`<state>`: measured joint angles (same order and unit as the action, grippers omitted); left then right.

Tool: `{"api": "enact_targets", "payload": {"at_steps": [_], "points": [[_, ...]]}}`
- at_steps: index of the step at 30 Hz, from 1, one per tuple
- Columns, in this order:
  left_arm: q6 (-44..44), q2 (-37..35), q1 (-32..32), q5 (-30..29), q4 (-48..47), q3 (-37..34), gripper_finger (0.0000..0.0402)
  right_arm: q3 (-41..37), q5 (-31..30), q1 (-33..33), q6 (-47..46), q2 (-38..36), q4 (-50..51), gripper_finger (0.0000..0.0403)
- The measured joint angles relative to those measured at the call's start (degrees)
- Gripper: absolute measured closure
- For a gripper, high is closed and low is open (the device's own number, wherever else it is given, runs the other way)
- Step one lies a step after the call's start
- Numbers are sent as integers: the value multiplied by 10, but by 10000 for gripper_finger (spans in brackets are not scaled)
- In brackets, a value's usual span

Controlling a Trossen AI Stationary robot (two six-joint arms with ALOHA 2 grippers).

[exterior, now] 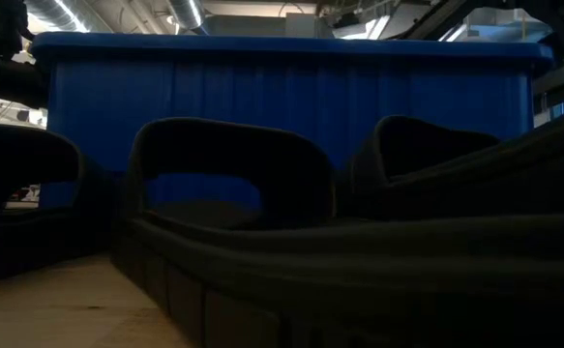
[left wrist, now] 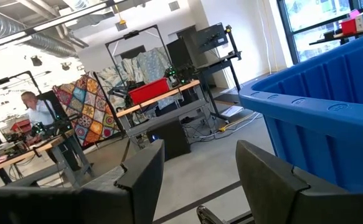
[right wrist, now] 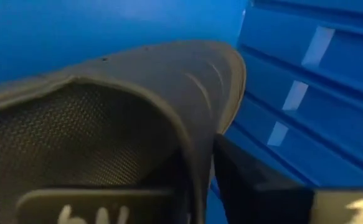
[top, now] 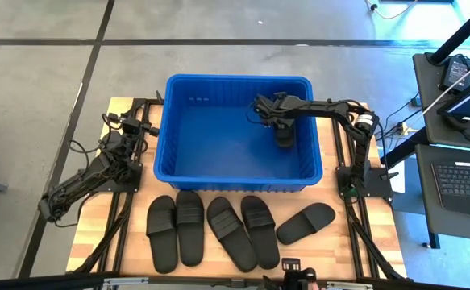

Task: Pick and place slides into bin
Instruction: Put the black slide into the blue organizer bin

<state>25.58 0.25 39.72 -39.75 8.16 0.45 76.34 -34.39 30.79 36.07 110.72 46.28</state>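
slides (top: 218, 229): five lie in a row along the table's (top: 89, 234) near edge, just in front of the bin (top: 218, 137), so each pick is a short carry. a sixth slide (right wrist: 137, 106) hangs inside the bin by its right wall, the right gripper (top: 284, 133) clamped on its strap and low over the floor, likely so it drops flat rather than tumbling. the left gripper (left wrist: 193, 180) waits beside the bin's left wall, fingers apart and empty.
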Motion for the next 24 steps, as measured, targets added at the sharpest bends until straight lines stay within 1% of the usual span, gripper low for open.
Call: {"api": "enact_targets", "payload": {"at_steps": [10, 14, 22, 24], "points": [[0, 0, 0, 0, 0, 0, 207, 0, 2, 0, -12, 0, 4, 314], [0, 0, 0, 0, 0, 0, 207, 0, 16, 0, -13, 1, 6, 287], [0, 0, 0, 0, 0, 0, 207, 0, 17, -1, -15, 1, 15, 232], [0, 0, 0, 0, 0, 0, 207, 0, 17, -1, -29, 1, 21, 218]]}}
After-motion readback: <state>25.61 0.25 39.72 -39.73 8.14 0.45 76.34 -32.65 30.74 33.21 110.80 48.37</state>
